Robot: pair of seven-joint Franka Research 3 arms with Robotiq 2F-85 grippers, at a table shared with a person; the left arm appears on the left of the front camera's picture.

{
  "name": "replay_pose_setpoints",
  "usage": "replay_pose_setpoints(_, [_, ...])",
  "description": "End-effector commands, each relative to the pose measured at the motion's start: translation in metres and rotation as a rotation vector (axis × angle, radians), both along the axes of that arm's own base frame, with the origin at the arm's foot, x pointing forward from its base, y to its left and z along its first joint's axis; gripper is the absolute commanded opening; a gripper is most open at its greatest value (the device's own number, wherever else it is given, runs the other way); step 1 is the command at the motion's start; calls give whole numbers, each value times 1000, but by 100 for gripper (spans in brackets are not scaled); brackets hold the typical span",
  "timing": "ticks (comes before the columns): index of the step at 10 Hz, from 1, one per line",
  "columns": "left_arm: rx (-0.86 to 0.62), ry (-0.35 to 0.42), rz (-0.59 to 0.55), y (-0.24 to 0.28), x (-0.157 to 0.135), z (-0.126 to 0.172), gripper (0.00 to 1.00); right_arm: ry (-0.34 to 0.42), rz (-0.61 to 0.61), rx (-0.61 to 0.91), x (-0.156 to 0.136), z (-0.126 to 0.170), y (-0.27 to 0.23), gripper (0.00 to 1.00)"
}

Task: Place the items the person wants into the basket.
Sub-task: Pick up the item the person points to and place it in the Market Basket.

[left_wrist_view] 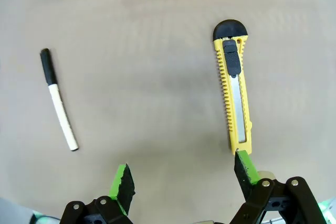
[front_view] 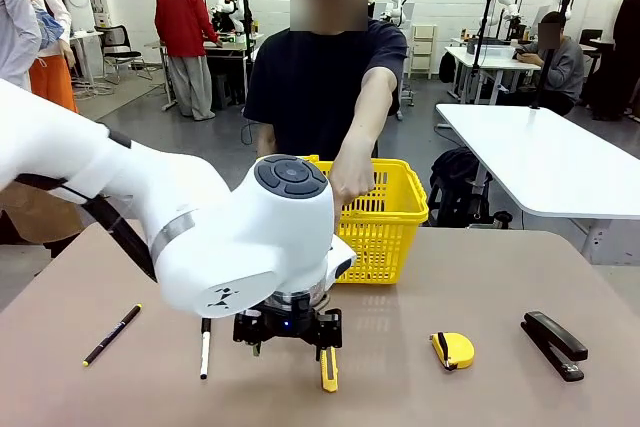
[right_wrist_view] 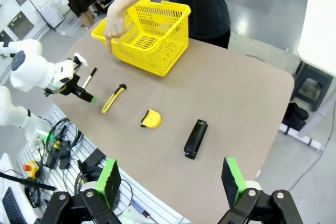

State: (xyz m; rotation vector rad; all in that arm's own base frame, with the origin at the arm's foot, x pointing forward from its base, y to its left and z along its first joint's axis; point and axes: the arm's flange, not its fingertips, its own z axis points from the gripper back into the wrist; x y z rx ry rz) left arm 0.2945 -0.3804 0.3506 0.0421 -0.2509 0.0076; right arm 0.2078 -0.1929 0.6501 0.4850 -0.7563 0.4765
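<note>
Utility knife (left_wrist_view: 234,95): flat on the table (left_wrist_view: 152,19), one end just beside the left gripper (left_wrist_view: 182,169).
Left gripper: jaws apart, empty.
Right gripper (right_wrist_view: 171,169): jaws apart, empty.

txt: none legible | brands/nums/signs: none legible | checked: front + both wrist views

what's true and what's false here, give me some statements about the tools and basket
The utility knife lies on the table, ungripped. True.
The left gripper is shut on the white marker. False: its fingers are open; the marker lies apart.
The person's hand is at the rim of the basket. True.
The stapler sits in the basket. False: it lies on the table.
The tape measure lies between knife and stapler. True.
</note>
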Motion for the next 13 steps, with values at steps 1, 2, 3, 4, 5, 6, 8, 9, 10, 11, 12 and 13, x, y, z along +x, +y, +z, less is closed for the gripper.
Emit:
replay_pose_setpoints(1, [-63, -38, 66, -27, 7, -20, 100, -23, 4, 1, 3, -4, 0, 100])
replay_pose_setpoints(2, [-88, -46, 84, -33, 10, -22, 100, -23, 4, 1, 3, -4, 0, 100])
replay_pose_setpoints(3, [-100, -52, 102, -37, 13, -23, 100, -23, 4, 1, 3, -4, 0, 100])
replay_pose_setpoints(4, [-109, -52, 106, -41, 17, -25, 100, -23, 4, 1, 3, -4, 0, 100])
replay_pose_setpoints(5, [-114, -37, 107, -45, 21, -26, 100, -23, 4, 1, 3, -4, 0, 100])
replay_pose_setpoints(6, [-123, -37, 95, -50, 27, -27, 100, -23, 4, 1, 3, -4, 0, 100])
replay_pose_setpoints(8, [-111, -27, 73, -54, 36, -33, 100, -23, 4, 1, 3, -4, 0, 100])
replay_pose_setpoints(9, [-108, -19, 60, -55, 41, -37, 100, -23, 4, 1, 3, -4, 0, 100])
replay_pose_setpoints(10, [-95, -14, 51, -54, 43, -41, 100, -23, 4, 1, 3, -4, 0, 100])
replay_pose_setpoints(11, [-86, -7, 38, -54, 44, -44, 100, -23, 4, 1, 3, -4, 0, 100])
replay_pose_setpoints(12, [-80, -8, 29, -54, 44, -46, 100, -23, 4, 1, 3, -4, 0, 100])
replay_pose_setpoints(13, [-77, -8, 22, -54, 45, -47, 100, -23, 4, 1, 3, -4, 0, 100])
